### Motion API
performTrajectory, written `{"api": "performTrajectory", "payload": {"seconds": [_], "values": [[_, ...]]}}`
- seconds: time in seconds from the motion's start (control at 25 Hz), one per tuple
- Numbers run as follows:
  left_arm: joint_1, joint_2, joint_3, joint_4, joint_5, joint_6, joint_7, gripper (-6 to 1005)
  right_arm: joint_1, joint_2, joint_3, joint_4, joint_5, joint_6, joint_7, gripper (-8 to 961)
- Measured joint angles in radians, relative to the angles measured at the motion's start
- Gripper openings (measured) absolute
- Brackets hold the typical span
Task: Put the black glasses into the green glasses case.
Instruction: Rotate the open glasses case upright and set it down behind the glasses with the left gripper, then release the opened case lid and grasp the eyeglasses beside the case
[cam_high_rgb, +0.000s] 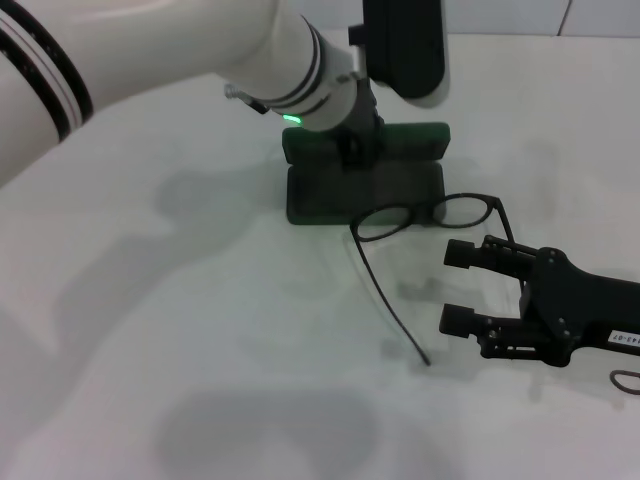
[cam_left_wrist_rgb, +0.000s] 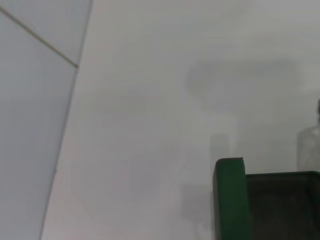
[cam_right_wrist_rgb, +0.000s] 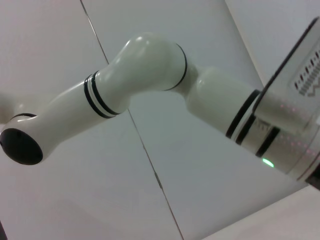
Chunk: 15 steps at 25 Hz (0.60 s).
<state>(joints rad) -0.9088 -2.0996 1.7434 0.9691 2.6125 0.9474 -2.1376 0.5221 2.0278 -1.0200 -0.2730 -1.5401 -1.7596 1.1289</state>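
Black glasses (cam_high_rgb: 425, 214) lie unfolded on the white table (cam_high_rgb: 200, 380), just ahead of my right gripper (cam_high_rgb: 458, 286), whose two fingers stand spread and hold nothing. Beyond them the green glasses case (cam_high_rgb: 365, 180) sits open, touching the lenses. My left gripper (cam_high_rgb: 358, 135) is at the case; I cannot tell its grip.

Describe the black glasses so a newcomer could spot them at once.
Start at the green glasses case standing open on the white table. Just in front lie the black glasses, beside the open right claw. Thin round rims and one long temple arm distinguish them from the chunky claw.
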Motion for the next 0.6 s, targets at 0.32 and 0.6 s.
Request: {"api": "performTrajectory", "payload": {"seconds": [0.32, 0.6], "values": [[0.004, -0.001, 0.036, 0.001, -0.013, -0.002, -0.007, 232, 0.005, 0.000, 0.000, 0.000, 0.000, 0.002, -0.008, 867], [0.005, -0.001, 0.046, 0.026, -0.017, 0.005, -0.015, 300, 0.004, 0.000, 0.001, 0.000, 0.000, 0.002, -0.006, 860]]}}
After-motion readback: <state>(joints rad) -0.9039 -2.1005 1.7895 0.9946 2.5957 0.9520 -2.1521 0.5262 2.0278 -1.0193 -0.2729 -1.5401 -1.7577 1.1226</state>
